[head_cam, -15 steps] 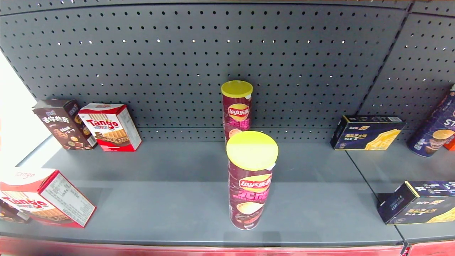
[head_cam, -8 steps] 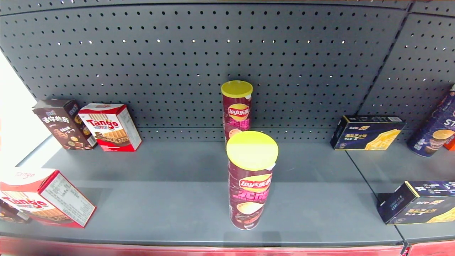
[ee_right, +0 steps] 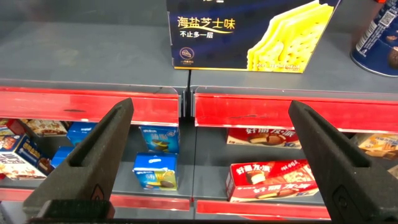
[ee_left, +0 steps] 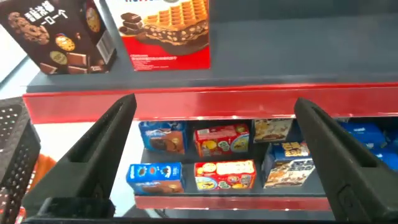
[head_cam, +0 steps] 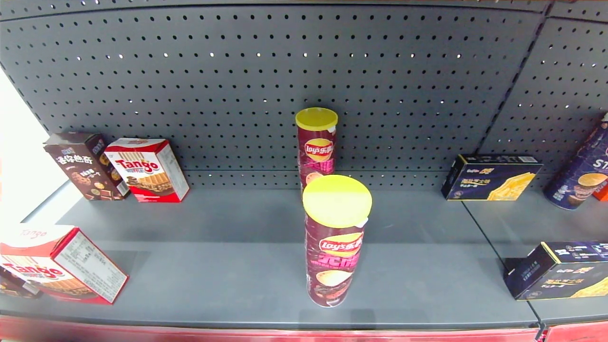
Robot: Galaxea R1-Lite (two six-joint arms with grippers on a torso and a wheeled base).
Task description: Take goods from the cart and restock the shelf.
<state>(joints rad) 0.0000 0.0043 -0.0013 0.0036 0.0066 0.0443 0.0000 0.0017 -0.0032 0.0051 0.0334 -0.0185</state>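
- The left gripper [ee_left: 214,104] is spread wide with nothing between its fingers. It hangs in front of the shelf's red front edge [ee_left: 205,102], below a brown cookie box [ee_left: 59,34] and a red wafer box [ee_left: 165,31].
- The right gripper [ee_right: 211,107] is spread wide and empty too, level with the same red lip and just below a dark blue cracker box [ee_right: 249,34].
- On the grey shelf [head_cam: 213,266], a chip can [head_cam: 335,242] with a yellow lid stands upright near the front, mid-shelf. A second chip can [head_cam: 317,142] stands directly behind it against the pegboard (the two form a neat file).
- Over the last second nothing on the shelf has shifted: both cans and the boxes to either side are exactly where they were.
- My reading: the front can is placed and released, and with both grippers free the next step is another trip to the cart.
- A dark mesh [ee_left: 12,149] beside the left gripper may be that cart, though I cannot be sure.
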